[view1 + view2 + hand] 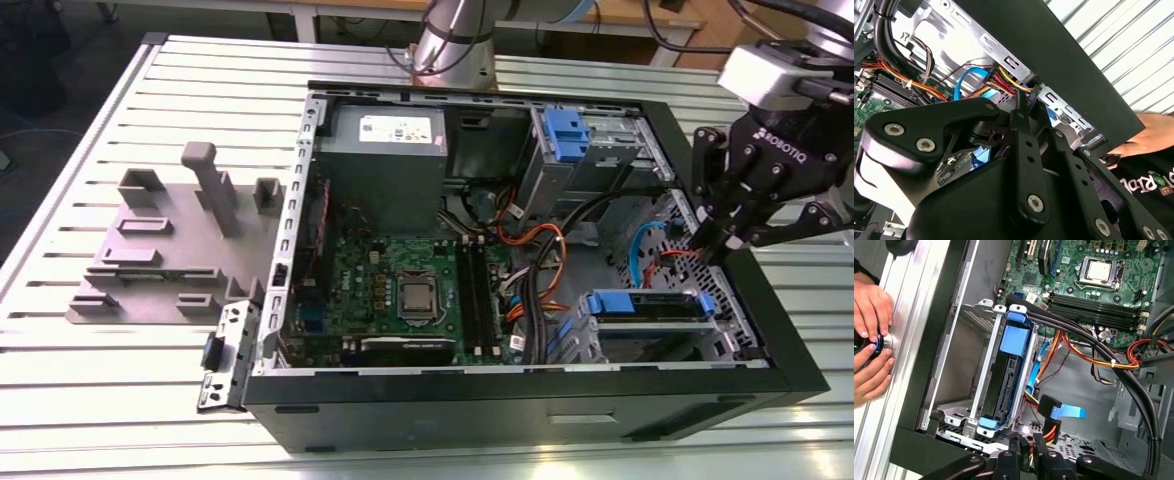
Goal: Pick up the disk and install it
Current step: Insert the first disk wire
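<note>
White lettering runs down the gripper's (714, 245) black body and a white printed sticker (400, 127) sits on the grey power supply (380, 150) far across the case (534, 410) from it. The fingers are pressed almost together and pinch something, tips hanging just inside the case wall among red and orange cables (667, 262). And there's the disk (1006, 375), seated on edge in its blue carrier inside the metal drive cage (985, 365), just ahead of the fingertips (1040, 447), while a person's hand (869, 340) rests on the table outside the wall.
</note>
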Robot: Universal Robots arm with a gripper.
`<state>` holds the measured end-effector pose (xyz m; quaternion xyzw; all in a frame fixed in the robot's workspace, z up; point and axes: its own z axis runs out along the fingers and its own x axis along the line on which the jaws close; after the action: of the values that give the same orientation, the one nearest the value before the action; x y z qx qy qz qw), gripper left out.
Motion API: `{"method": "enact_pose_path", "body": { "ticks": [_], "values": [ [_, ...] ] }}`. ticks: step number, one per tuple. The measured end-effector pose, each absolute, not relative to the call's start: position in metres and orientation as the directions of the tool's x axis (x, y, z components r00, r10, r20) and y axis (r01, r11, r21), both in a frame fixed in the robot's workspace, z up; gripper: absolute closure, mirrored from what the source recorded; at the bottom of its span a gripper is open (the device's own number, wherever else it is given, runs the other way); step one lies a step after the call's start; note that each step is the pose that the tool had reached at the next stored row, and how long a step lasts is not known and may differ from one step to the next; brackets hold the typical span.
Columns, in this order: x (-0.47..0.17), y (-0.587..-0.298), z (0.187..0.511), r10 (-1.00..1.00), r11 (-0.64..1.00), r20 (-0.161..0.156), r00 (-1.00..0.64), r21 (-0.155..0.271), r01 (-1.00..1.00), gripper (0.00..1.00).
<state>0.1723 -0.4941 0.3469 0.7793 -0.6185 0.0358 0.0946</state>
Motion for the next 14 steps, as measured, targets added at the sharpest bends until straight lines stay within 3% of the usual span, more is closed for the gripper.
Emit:
{"method": "enact_pose_path", "body": {
  "ticks": [6,14],
  "values": [
    [0.1734,-0.4934,0.3461,-0.951,-0.213,0.204,0.234,0.119,-0.970,0.75],
    [0.1743,-0.4932,0.3432,-0.950,-0.213,0.204,0.236,0.127,-0.969,0.75]
  ]
}}
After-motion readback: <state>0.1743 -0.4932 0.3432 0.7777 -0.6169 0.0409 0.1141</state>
